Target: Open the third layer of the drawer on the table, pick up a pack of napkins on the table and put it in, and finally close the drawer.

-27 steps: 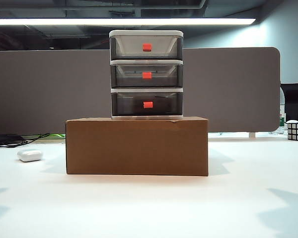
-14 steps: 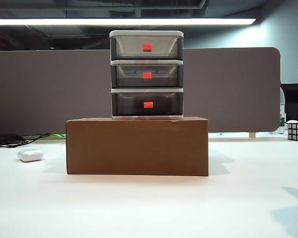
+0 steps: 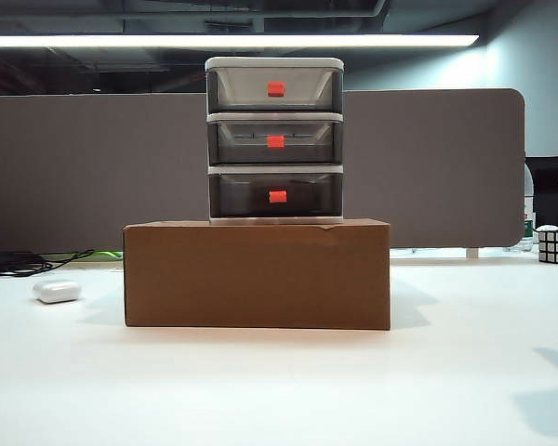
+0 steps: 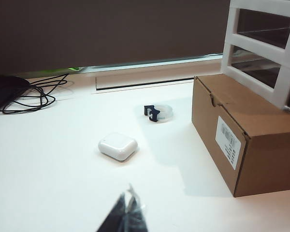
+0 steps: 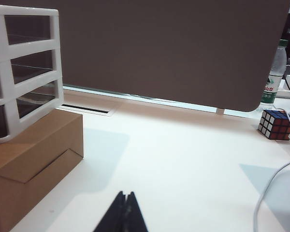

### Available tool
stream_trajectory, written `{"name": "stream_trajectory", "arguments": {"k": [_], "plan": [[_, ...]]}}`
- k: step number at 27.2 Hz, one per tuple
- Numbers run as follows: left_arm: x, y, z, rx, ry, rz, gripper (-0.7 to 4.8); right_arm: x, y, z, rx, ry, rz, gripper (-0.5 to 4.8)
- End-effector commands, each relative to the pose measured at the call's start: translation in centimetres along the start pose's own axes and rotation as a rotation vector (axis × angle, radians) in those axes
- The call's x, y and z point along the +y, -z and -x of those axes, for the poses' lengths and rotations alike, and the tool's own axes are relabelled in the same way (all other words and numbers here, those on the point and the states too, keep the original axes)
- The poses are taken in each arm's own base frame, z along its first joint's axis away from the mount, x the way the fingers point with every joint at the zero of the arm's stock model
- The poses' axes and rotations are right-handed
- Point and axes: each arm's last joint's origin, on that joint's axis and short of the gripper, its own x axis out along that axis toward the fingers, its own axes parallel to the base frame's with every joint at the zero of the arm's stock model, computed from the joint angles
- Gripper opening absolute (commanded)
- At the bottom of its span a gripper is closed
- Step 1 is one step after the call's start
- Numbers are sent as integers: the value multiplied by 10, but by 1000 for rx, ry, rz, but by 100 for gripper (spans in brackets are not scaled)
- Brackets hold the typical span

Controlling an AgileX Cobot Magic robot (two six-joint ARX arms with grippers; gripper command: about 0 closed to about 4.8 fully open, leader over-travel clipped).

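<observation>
The drawer (image 3: pixel 274 139), a white three-tier unit with smoky grey drawers, stands on a brown cardboard box (image 3: pixel 257 274) on the white table (image 3: pixel 279 390). All its drawers are shut, including the third layer (image 3: pixel 275 195) at the bottom with its red-orange handle. The pack of napkins is out of view. My left gripper (image 4: pixel 128 203) is nearly shut on something clear and shiny, low over the table left of the box, and the drawer (image 4: pixel 261 48) shows at the side of its view. My right gripper (image 5: pixel 125 195) is shut and empty on the other side of the drawer (image 5: pixel 24 72). Neither gripper appears in the exterior view.
A small white rounded case (image 3: pixel 56 291) (image 4: pixel 117 146) lies left of the box, with a clear ring with a black clip (image 4: pixel 158 112) and black cables (image 4: pixel 24 92) behind it. A Rubik's cube (image 3: pixel 557 245) (image 5: pixel 276 124), a bottle (image 5: pixel 272 79) and a white cable (image 5: pixel 270 188) sit at the right.
The arm shadow at the table's front left has gone and the one at the front right has shrunk toward the right edge. The drawer, box and case have not moved.
</observation>
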Motion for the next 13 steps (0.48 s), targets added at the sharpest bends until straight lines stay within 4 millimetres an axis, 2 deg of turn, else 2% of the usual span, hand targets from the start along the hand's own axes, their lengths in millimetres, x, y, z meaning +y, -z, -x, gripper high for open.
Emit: {"name": "stream_trajectory", "arguments": {"k": [1,13], "plan": [[0,-3,0,-15,4,-1,-5,1,0,0,-15,-18,0,-5],[0,-3,0,-15,4,-1,-4,1,1,0,-5,-18,0,-5]]}}
